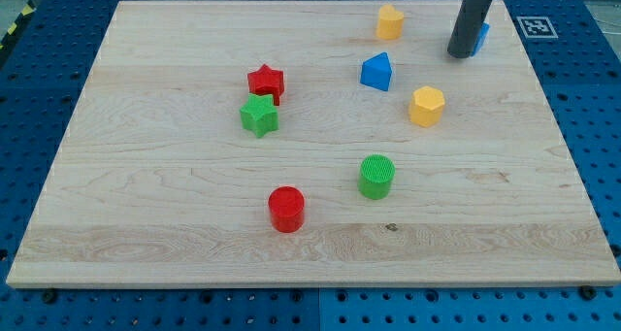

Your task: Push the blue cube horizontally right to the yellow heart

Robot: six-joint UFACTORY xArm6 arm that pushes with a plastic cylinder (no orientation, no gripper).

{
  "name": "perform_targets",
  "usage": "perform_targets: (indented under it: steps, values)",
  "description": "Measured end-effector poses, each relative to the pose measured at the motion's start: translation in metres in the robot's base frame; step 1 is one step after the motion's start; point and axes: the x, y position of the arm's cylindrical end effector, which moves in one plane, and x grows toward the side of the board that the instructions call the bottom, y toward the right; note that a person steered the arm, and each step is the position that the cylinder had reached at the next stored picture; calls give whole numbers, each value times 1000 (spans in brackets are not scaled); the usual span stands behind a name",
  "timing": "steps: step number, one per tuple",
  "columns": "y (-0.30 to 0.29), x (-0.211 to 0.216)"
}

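Observation:
The blue cube [482,36] sits near the view's top right, mostly hidden behind my rod. Only a sliver of it shows on the rod's right side. My tip [460,53] rests on the board against the cube's left side. The yellow heart [390,22] lies to the left of my tip, near the view's top edge of the board. The cube is to the right of the heart, at nearly the same height.
A blue triangular block [376,72] and a yellow hexagon [426,107] lie below the heart. A red star [265,82] and a green star [259,115] touch at centre left. A green cylinder [375,176] and a red cylinder [286,209] lie lower down. The board's right edge [553,108] is near the cube.

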Motion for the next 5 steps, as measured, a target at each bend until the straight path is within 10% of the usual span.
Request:
perform_targets:
  steps: [5]
  values:
    - [26,-20]
